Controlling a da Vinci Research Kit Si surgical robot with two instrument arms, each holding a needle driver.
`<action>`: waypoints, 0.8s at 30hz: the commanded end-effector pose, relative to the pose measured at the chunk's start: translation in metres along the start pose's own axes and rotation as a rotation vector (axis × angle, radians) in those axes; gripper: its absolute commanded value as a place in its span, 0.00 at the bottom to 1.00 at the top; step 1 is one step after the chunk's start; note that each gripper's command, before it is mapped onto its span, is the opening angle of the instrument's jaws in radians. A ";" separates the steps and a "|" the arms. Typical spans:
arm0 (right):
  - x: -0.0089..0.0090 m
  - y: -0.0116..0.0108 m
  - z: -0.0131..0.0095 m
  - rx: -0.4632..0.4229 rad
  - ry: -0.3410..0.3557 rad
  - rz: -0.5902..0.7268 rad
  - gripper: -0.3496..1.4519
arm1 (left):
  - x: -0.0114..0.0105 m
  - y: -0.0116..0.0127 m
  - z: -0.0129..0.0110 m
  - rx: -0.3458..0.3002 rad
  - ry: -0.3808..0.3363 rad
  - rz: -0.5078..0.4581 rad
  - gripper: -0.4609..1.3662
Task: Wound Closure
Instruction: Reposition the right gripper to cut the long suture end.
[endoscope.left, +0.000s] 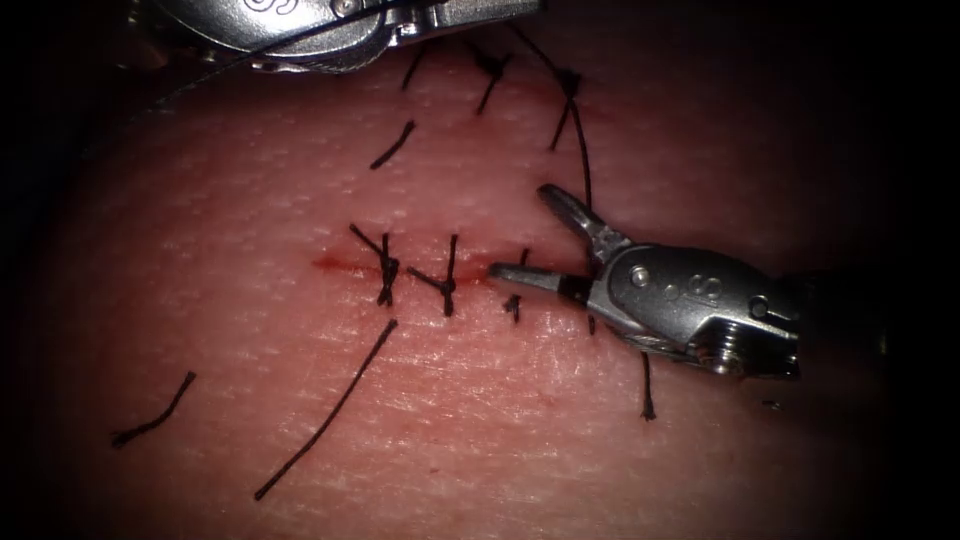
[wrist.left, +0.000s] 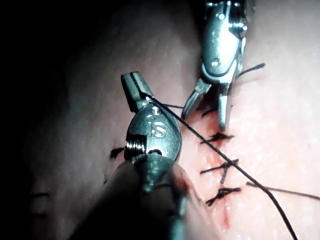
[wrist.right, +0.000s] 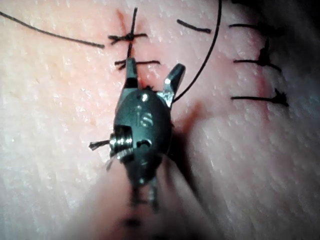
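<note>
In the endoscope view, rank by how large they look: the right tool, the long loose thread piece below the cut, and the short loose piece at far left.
1. Right tool, jaws open and empty over the cut.
2. Long thread piece.
3. Short thread piece.
The tool sits above the tissue, nearer the camera, so it looks larger.
</note>
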 end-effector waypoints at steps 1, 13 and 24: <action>0.0000 -0.0001 -0.0003 0.015 0.002 -0.002 0.94 | -0.0001 -0.0001 0.0000 -0.006 0.000 0.000 0.06; -0.0015 0.0005 -0.0048 0.013 -0.004 -0.001 0.91 | -0.0005 -0.0003 -0.0014 -0.003 -0.016 0.002 0.06; -0.0013 0.0035 -0.0027 -0.015 -0.005 0.009 0.91 | 0.0008 0.0001 -0.0016 0.002 -0.022 -0.003 0.06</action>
